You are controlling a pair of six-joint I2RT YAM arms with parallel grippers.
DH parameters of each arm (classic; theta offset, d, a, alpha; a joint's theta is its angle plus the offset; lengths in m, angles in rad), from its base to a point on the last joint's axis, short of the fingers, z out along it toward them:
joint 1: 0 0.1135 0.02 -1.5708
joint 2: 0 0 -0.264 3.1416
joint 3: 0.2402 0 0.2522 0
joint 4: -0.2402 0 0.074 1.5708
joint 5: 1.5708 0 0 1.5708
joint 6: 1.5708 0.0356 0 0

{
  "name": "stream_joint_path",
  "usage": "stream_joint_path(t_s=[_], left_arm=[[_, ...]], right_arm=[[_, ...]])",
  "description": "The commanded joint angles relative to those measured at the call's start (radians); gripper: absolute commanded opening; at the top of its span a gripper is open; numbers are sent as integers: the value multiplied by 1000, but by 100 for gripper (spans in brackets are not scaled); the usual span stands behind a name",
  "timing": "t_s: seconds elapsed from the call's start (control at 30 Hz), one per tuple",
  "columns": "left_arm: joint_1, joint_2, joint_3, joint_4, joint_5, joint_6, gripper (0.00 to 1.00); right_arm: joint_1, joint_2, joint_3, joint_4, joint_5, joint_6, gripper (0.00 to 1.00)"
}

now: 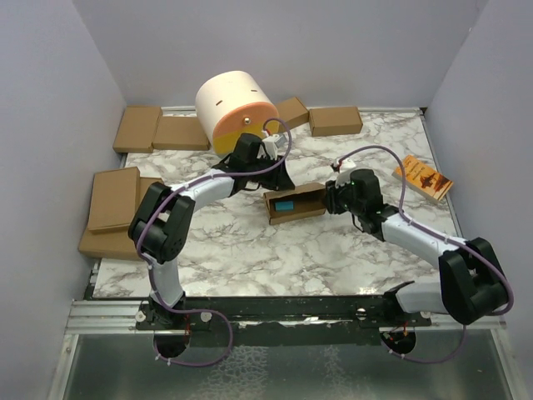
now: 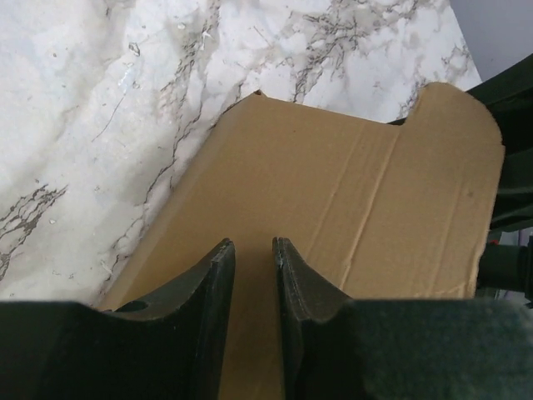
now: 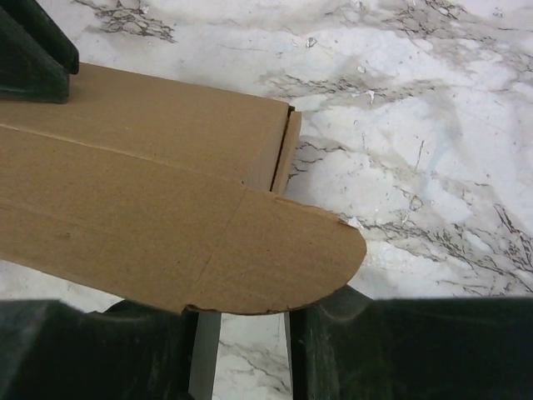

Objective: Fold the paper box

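Paper box (image 1: 296,202) lies mid-table, top open. Right gripper (image 3: 244,337) at its 3 o'clock, jaws apart by the rounded flap (image 3: 283,258); left gripper (image 2: 253,248), 10 o'clock, narrowly apart over a panel (image 2: 350,200). Best to tuck that flap squarely before closing.

Marble counter (image 1: 250,258): paper box (image 1: 296,202) mid, orange booklet (image 1: 427,177) right, spare boxes (image 1: 336,121) (brown cardboard) along far and left edges.

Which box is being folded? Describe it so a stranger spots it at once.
On the marble table, look in front of the big cream-and-orange drum, at the table's middle. The paper box lies there, open on top with a blue item inside; the other brown boxes are closed and sit along the back and left edges.
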Motion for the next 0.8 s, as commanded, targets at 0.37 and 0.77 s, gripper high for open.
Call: stream_joint_path(t_s=[0.37,0.77], left_arm=[[5,39,6,-49,36,37,27],[5,17,-8,-50,35,43,28]], right_arm=[[-53,-244,39,-303,-127,-244,56],[-96,-310,258,-879,-769,-870,58]])
